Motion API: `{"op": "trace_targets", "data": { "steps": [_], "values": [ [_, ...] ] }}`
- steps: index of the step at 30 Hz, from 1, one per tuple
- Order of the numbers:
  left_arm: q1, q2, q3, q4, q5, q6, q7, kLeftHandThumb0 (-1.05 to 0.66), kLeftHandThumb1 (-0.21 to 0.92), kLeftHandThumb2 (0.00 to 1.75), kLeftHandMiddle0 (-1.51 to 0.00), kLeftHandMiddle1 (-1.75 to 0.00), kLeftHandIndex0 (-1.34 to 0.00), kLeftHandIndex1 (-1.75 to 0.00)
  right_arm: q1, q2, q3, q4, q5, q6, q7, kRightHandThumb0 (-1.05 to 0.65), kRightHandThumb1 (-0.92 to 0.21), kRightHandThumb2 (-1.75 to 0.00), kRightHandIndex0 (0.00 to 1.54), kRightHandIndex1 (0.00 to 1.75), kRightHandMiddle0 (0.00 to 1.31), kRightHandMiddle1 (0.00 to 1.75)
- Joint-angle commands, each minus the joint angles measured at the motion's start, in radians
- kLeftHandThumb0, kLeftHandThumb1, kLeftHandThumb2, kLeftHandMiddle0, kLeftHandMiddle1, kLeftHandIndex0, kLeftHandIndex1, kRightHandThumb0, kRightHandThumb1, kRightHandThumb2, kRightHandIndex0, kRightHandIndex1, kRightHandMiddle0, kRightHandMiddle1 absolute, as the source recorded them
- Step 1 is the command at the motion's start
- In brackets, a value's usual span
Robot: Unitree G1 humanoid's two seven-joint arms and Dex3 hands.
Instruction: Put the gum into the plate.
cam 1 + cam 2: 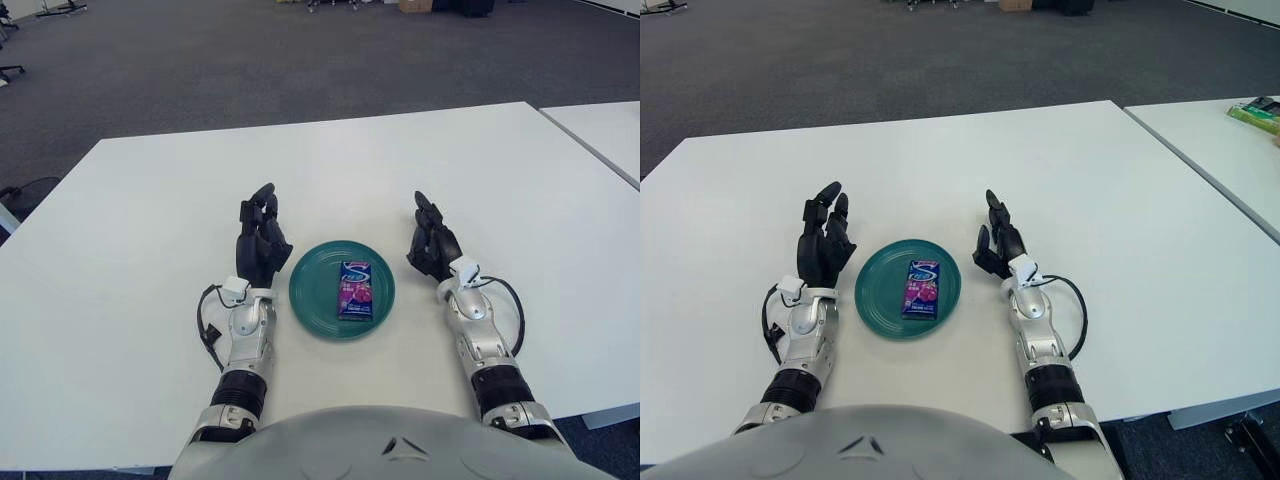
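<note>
The gum (355, 289) lies flat inside the plate (310, 290). Left hand (262, 243) and right hand (432, 245) flank it, fingers loosely extended, empty; best kept clear of the rim.

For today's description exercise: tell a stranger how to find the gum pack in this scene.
Start at the white table. Between the left hand and right hand sits a round teal plate. The gum pack lies flat in it: a small blue-and-purple rectangle, the only thing in the plate.
</note>
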State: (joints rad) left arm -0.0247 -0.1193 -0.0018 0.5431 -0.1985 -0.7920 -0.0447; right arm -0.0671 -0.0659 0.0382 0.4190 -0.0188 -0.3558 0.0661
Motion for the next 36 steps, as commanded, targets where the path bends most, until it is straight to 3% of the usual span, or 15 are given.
{"op": "trace_targets", "data": {
  "steps": [1,25,36],
  "values": [
    [0.161,-0.077,0.006,0.102,0.011,0.011,0.019,-0.85,0.92,0.88,-0.27,-0.01,-0.04,-0.77,0.029,0.013,-0.01,0.095,0.014,0.022,0.008,-0.91,-0.92,-1.1,0.0,0.0,0.0,0.0],
    [0.182,-0.047,-0.005,0.056,0.144,0.056,0.124,-0.84,0.92,0.93,-0.23,0.0,0.0,-0.66,0.023,0.044,-0.047,0.211,0.037,-0.081,0.027,-0.87,-0.92,-1.11,0.03,0.01,0.01,0.01],
    [0.314,-0.028,-0.05,-0.193,0.23,0.173,0.175,-0.84,0.92,0.93,-0.23,0.0,0.0,-0.63,0.004,0.046,-0.046,0.297,0.023,-0.16,0.017,-0.84,-0.92,-1.08,0.02,0.0,0.01,0.01]
  ]
}}
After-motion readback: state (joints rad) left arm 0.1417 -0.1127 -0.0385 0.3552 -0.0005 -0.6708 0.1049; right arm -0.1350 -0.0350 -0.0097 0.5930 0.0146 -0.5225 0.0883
